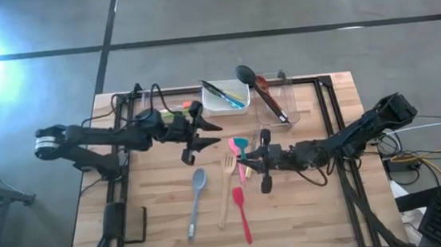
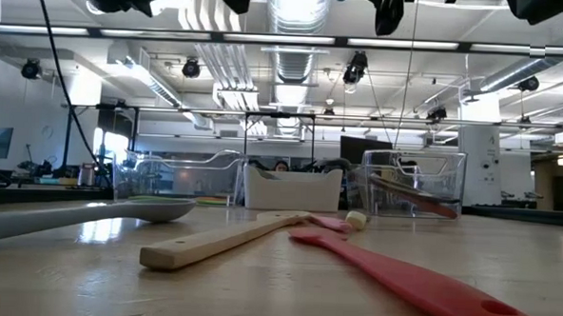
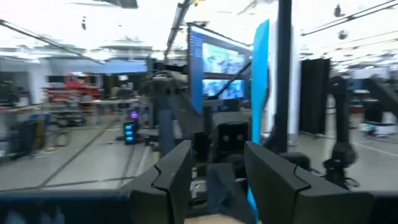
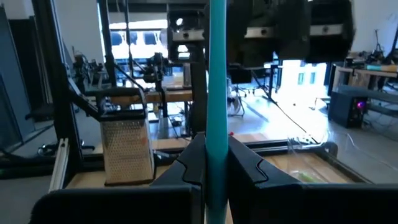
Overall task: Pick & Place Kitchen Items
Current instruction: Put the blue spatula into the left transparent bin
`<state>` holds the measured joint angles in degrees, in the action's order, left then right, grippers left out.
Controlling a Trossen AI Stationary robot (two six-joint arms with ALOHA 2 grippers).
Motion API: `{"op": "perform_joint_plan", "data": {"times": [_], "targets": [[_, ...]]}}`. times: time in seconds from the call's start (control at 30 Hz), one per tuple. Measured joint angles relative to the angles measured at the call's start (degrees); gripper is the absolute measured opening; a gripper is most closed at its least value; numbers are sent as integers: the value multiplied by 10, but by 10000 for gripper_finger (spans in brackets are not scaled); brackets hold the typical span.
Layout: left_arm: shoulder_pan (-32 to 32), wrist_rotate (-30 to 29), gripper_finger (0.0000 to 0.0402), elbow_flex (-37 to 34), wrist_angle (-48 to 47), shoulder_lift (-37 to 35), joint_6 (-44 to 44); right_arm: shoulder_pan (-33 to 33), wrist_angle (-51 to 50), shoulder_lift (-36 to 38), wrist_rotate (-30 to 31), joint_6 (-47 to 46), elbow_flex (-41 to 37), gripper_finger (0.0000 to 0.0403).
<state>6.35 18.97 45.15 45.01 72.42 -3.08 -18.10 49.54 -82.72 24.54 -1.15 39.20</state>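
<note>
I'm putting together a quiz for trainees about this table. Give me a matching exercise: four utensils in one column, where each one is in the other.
Utensils
1. teal utensil
2. black ladle
3. grey spoon
4. red spatula

Places
A. in the clear tub
B. on the table, left of the wooden fork
C. on the table, right of the wooden fork
D. clamped in the right gripper

Pairs: 1-D, 2-A, 3-B, 4-C

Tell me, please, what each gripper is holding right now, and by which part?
The right gripper grips the teal utensil by its slim handle. The left gripper holds nothing, fingers apart.
</note>
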Motion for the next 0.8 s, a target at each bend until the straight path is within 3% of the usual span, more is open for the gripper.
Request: {"op": "perform_joint_plan", "data": {"times": [0.33, 0.8], "targets": [[-5, 84, 149, 80, -15, 75, -44, 0, -14, 0, -6, 0, -2, 22], [-28, 87, 149, 123, -18, 129, -39, 3, -14, 0, -4, 8, -2, 22]]}}
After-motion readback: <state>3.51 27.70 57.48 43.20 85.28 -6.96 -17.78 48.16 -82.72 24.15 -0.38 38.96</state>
